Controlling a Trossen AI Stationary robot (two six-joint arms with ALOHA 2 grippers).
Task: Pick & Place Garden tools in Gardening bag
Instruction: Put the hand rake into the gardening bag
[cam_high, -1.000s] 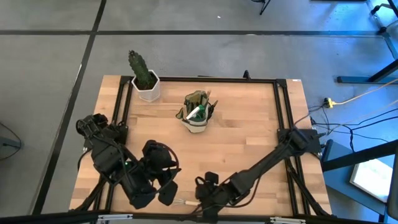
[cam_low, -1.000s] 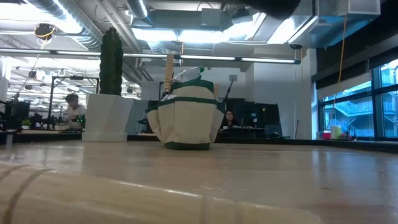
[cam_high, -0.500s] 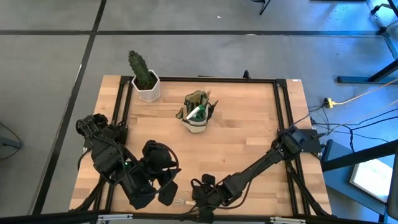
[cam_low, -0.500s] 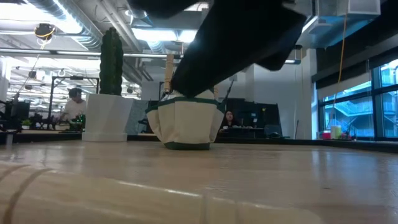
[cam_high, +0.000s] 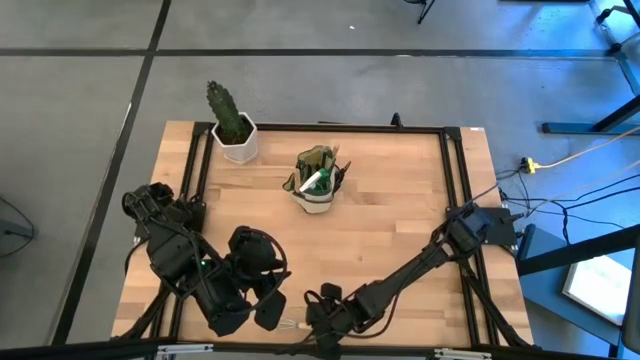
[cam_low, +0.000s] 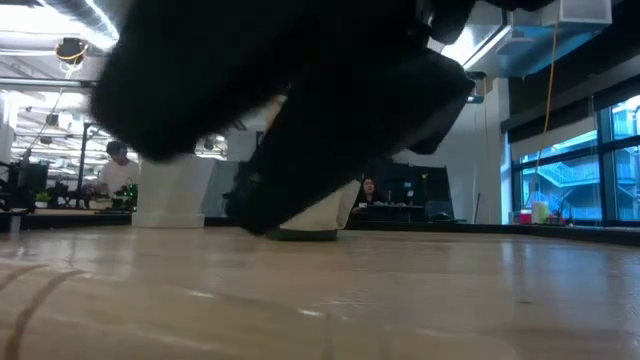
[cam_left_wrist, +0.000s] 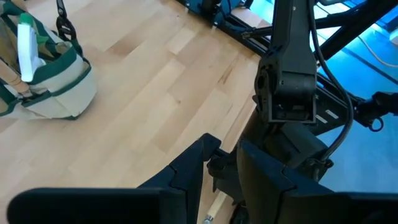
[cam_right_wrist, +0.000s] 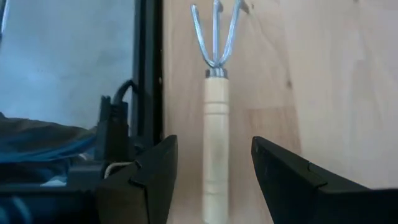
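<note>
Right gripper (cam_right_wrist: 211, 180): mine, low over the near edge of the table (cam_high: 400, 210); fingers (cam_right_wrist: 152, 180) spread wide, one on each side of the rake's handle, not touching it.
Rake (cam_right_wrist: 214, 124): pale wooden handle, three-pronged wire head; lying flat on the wood beside the black frame rail (cam_right_wrist: 148, 68). In the high view only its head end (cam_high: 292, 324) shows, between my two grippers.
Left gripper (cam_high: 268, 300): mine, waiting at the near left of the table, just beside the rake's head; its fingers are part open.
Gardening bag (cam_high: 316, 188): cream with dark green trim, upright toward the far middle of the table, well apart from both grippers; several tools already stand in it, among them a white-and-green item (cam_left_wrist: 26, 40).
Cactus (cam_high: 226, 112): in a white pot (cam_high: 238, 146), far left corner, left of the bag.
Low view: my right arm (cam_low: 290, 110) fills its upper middle, blurred, hiding most of the bag.
</note>
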